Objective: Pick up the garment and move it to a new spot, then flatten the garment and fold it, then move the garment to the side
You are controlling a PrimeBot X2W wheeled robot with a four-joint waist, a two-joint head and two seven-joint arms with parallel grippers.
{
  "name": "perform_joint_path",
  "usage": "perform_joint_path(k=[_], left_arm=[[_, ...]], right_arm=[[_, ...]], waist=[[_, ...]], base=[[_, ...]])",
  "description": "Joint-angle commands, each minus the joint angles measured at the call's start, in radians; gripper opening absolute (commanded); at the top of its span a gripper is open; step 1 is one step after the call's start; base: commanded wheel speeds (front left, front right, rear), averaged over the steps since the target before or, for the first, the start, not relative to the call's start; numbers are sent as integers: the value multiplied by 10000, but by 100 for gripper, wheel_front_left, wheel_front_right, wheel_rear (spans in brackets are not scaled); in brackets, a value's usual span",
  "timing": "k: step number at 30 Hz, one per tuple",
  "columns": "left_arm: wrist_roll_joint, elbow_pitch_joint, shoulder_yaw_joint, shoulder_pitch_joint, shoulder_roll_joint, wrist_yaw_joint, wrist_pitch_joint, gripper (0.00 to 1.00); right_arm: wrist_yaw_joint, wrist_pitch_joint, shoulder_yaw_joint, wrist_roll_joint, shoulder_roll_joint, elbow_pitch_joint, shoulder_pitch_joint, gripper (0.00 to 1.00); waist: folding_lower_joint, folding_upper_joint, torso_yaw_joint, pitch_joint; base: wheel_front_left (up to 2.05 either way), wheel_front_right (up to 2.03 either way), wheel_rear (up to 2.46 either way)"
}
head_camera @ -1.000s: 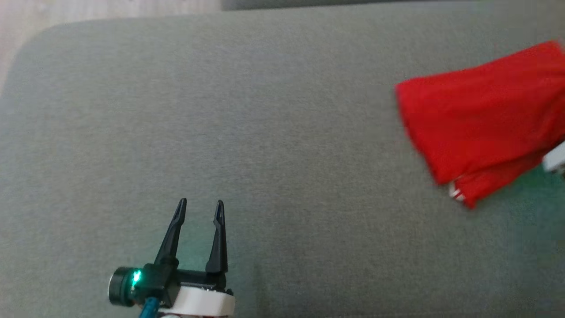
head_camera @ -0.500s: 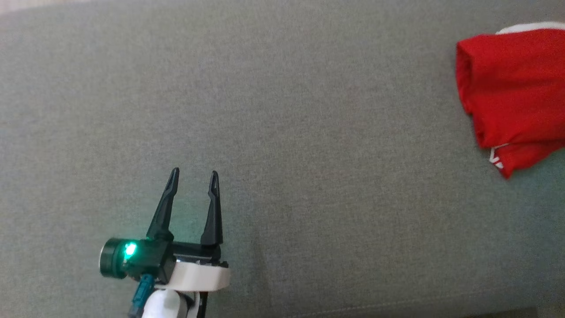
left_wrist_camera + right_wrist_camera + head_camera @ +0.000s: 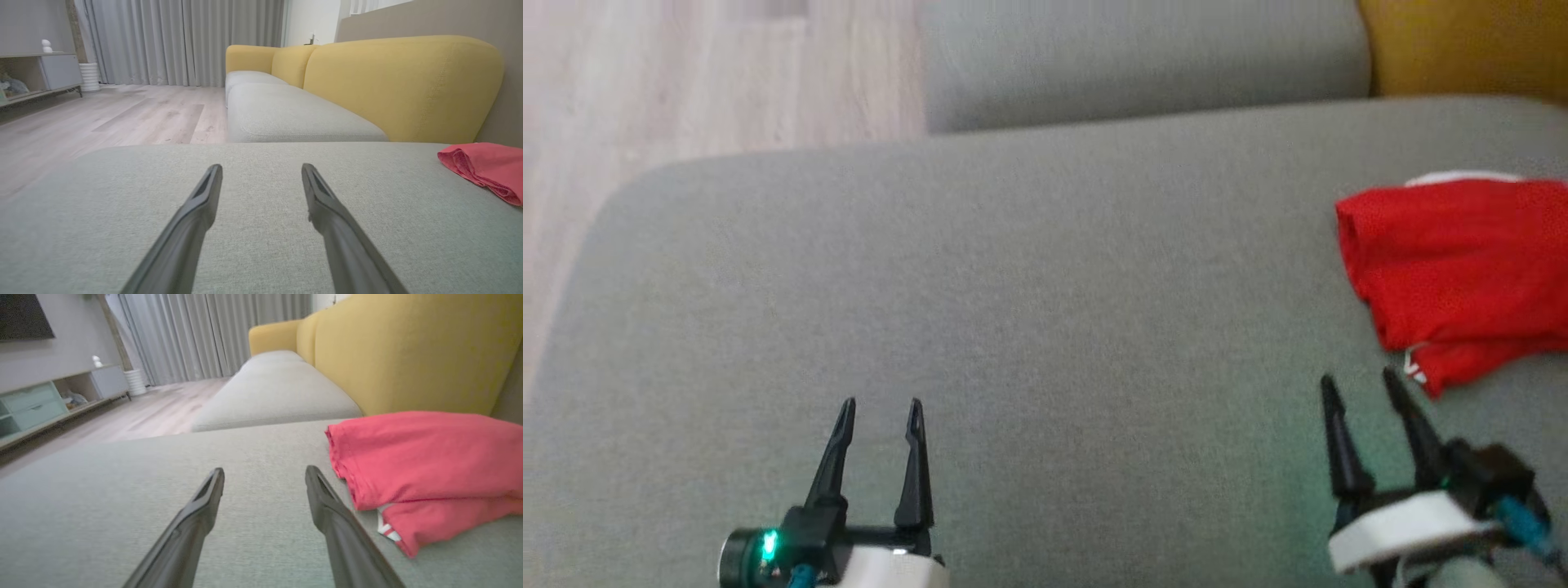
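Garment: the red garment (image 3: 1454, 269) lies folded in layers on the grey sofa seat (image 3: 1013, 286), at the right side of the head view. The picture edge cuts off its right part.
Garment details: a small white mark (image 3: 1414, 371) shows at its near left corner, and a white strip (image 3: 1462, 175) shows along its far edge.
Left gripper: the left gripper (image 3: 880, 403) is at the lower left, low over the bare seat. Its fingers are spread apart with nothing between them. It is well apart from the garment.
Right gripper: the right gripper (image 3: 1357, 376) is at the lower right. Its fingers are also spread and hold nothing. The tips are just beside the near left corner of the garment, and the garment is not between them.
Behind the seat: a yellow backrest (image 3: 1462, 45) stands at the far right, and a second grey cushion (image 3: 1143, 57) lies beyond the seat.
Floor: the light wooden floor (image 3: 686, 82) shows at the upper left.
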State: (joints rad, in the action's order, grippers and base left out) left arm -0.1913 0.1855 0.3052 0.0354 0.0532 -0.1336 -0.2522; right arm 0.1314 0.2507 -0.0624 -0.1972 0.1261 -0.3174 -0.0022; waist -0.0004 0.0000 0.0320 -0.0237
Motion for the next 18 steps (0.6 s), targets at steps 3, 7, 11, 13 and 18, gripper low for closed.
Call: perform_joint_path(k=[3, 7, 11, 13, 18], left_arm=[[-71, -290, -290, -160, -30, -6, -95, 100], [38, -302, -367, 13, -30, 63, -95, 100], [128, -389, -514, 232, -30, 81, -95, 100], [158, -388, -541, 295, -30, 98, -95, 100], [260, -342, -547, 364, -30, 152, -95, 100]], right_arm=[[-7, 110, -608, -54, 49, 1021, 430, 100], [-7, 110, -761, 86, -133, 1400, 1040, 100], [-7, 110, -651, 163, -397, 1510, 1358, 100], [-7, 110, -567, 191, -481, 1544, 1430, 100], [-7, 110, -549, 270, -595, 1571, 1477, 100]], waist=[[4, 0, -501, 745], [4, 0, -690, 998], [4, 0, -798, 1131], [4, 0, -818, 1159], [4, 0, -774, 1134]], base=[[0, 0, 0], [0, 0, 0], [0, 0, 0], [0, 0, 0], [0, 0, 0]])
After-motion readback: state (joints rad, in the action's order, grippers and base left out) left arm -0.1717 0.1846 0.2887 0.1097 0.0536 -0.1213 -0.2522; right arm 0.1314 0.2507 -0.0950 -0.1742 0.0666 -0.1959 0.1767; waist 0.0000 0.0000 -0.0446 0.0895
